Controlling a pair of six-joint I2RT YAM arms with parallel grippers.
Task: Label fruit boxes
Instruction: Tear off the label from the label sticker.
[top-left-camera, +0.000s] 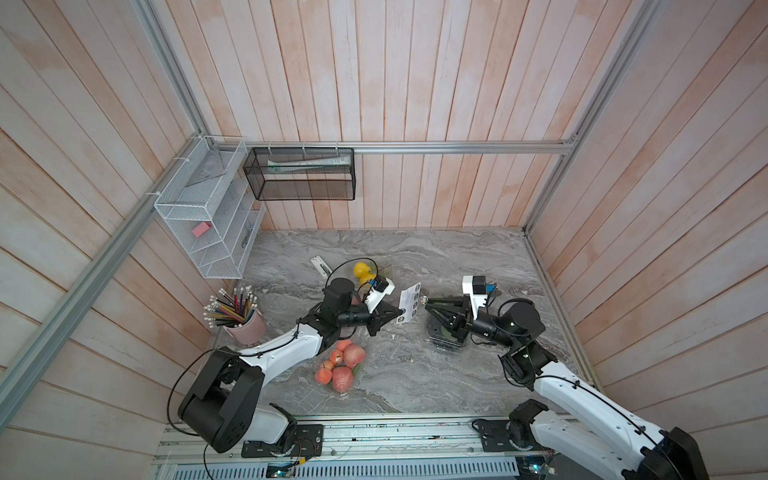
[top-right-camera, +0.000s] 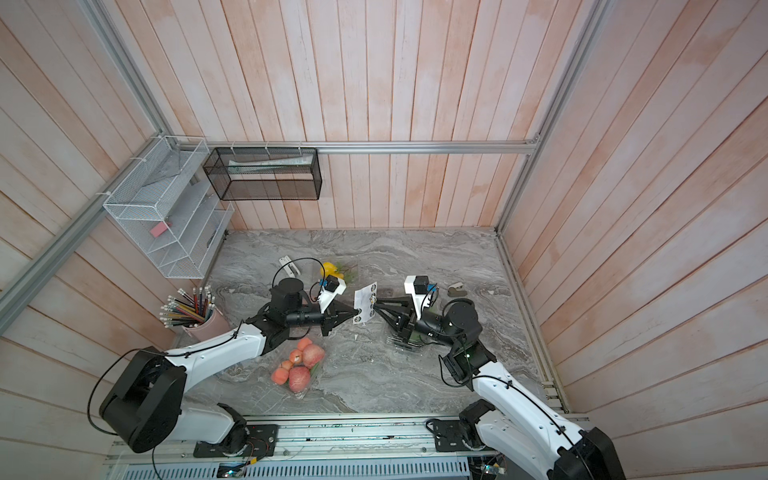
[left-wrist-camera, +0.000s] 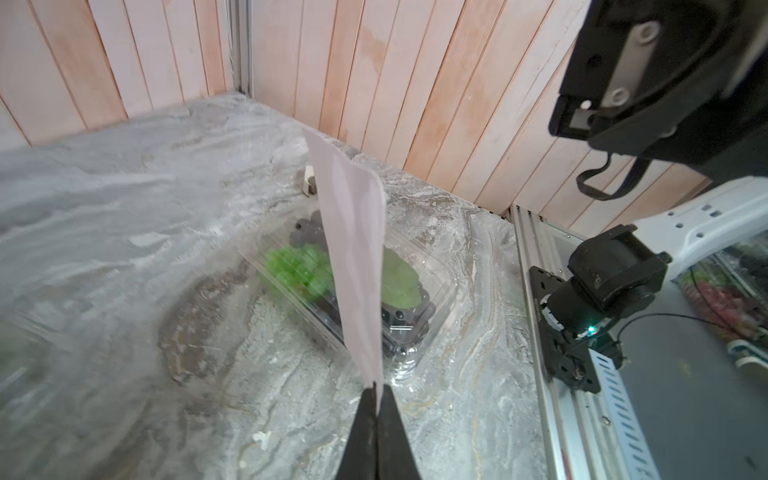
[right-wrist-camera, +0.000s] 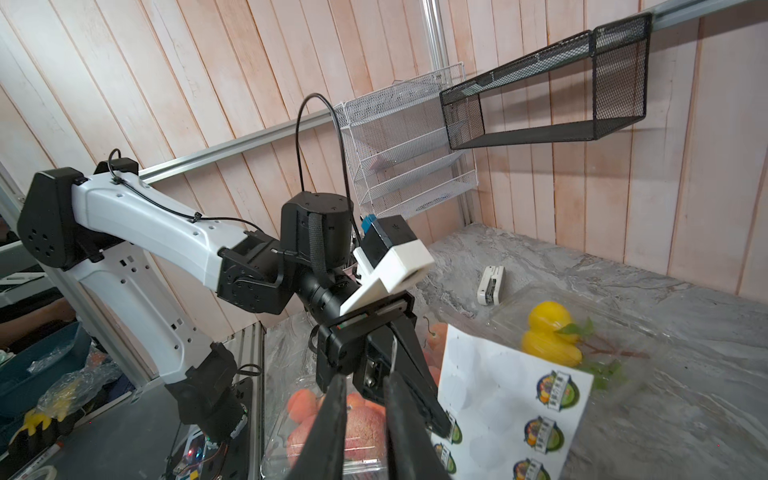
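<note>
Left arm: clamps with the left gripper on one edge of the white sticker sheet, jaws pressed fully together on the paper. Holds this sheet up in the air above the marble table, between the two arms, almost upright. Shows on the printed side, in the right wrist view, a column of round colored stickers and several bare spots.

Right arm: reaches with the right gripper to the opposite edge of the same sheet, touching or just beside it; not possible to tell which. Stands with jaws a little apart, with a clear gap in the right wrist view. Shows at the tip, in both top views, something small and round; too small to say whether stuck, pinched or only near.

Resting on the table behind the left gripper, toward the back wall: the box with yellow fruit. Lying near the front, just beside the left forearm and partly under it: the boxes with red-orange apples; impossible to see where one box ends. Sitting under the right arm, mostly covered in both top views, plain in the left wrist view: the grape box, green and dark grapes inside.

At the left table edge: a pink cup of pencils.
</note>
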